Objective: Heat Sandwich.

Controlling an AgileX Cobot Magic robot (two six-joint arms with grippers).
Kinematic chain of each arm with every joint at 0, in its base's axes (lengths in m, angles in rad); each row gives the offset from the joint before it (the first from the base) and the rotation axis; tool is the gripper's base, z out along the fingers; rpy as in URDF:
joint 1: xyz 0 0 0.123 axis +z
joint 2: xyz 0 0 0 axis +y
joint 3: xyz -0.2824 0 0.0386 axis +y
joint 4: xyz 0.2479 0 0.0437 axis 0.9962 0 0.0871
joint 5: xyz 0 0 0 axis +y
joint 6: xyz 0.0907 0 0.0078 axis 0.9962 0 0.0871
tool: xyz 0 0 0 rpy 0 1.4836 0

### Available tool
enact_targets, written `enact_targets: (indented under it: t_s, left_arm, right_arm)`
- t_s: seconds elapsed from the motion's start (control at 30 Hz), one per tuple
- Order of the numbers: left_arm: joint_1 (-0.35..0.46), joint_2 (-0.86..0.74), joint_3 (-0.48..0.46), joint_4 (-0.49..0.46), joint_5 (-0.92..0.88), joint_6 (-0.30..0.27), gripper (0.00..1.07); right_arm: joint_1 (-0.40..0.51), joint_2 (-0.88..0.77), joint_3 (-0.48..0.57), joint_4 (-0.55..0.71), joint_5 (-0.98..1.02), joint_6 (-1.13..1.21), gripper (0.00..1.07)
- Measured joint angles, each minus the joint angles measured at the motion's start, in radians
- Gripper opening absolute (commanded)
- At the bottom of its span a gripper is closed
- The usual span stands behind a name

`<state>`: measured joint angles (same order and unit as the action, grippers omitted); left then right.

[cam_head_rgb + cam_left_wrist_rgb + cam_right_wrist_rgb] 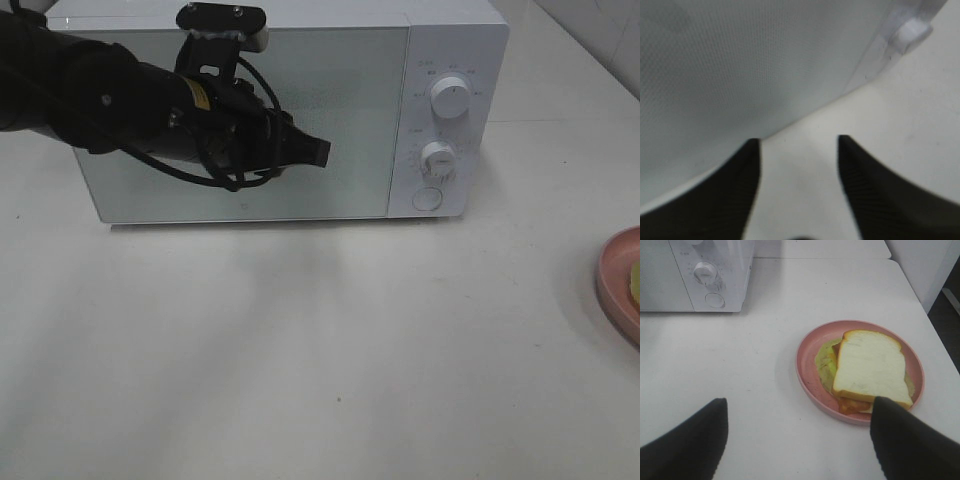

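White microwave point(290, 110) door is seen shut, left end effector point(799, 145) held open at it, right end effector point(799, 440) open; sandwich point(870, 370) unmoved on pink plate point(807, 357) at bench's right edge.

The left arm point(100, 95) was glossy black and bulky, with black cables point(235, 165) looping beside it, a yellow label point(201, 97), and a black bracket point(221, 19) with a white block. Both grippers point(799, 150) point(800, 440) had 2 matte black, tapered fingers point(875, 190).
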<state>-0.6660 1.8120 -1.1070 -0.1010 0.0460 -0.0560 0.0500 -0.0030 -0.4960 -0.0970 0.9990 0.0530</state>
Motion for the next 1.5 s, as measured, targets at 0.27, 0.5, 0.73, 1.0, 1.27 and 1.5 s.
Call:
enact_targets:
  t_s: [0.27, 0.5, 0.73, 1.0, 1.27, 1.5]
  left_arm:
    - [0.000, -0.090, 0.000, -0.009, 0.357, 0.000, 0.99]
    - [0.000, -0.173, 0.000, -0.009, 0.658, 0.000, 0.99]
    - [0.007, -0.219, 0.000, 0.007, 0.772, 0.000, 0.99]
    - [0.180, -0.226, 0.000, -0.028, 0.835, 0.025, 0.99]
    - [0.337, -0.227, 0.000, -0.077, 0.943, 0.127, 0.99]
    - [0.459, -0.309, 0.043, -0.077, 0.975, 0.166, 0.99]
  right_arm:
    - [0.000, 0.000, 0.000, 0.000, 0.000, 0.000, 0.75]
    - [0.000, 0.000, 0.000, 0.000, 0.000, 0.000, 0.75]
    - [0.000, 0.000, 0.000, 0.000, 0.000, 0.000, 0.75]
    - [0.000, 0.000, 0.000, 0.000, 0.000, 0.000, 0.75]
    - [0.000, 0.000, 0.000, 0.000, 0.000, 0.000, 0.75]
    - [0.000, 0.000, 0.000, 0.000, 0.000, 0.000, 0.75]
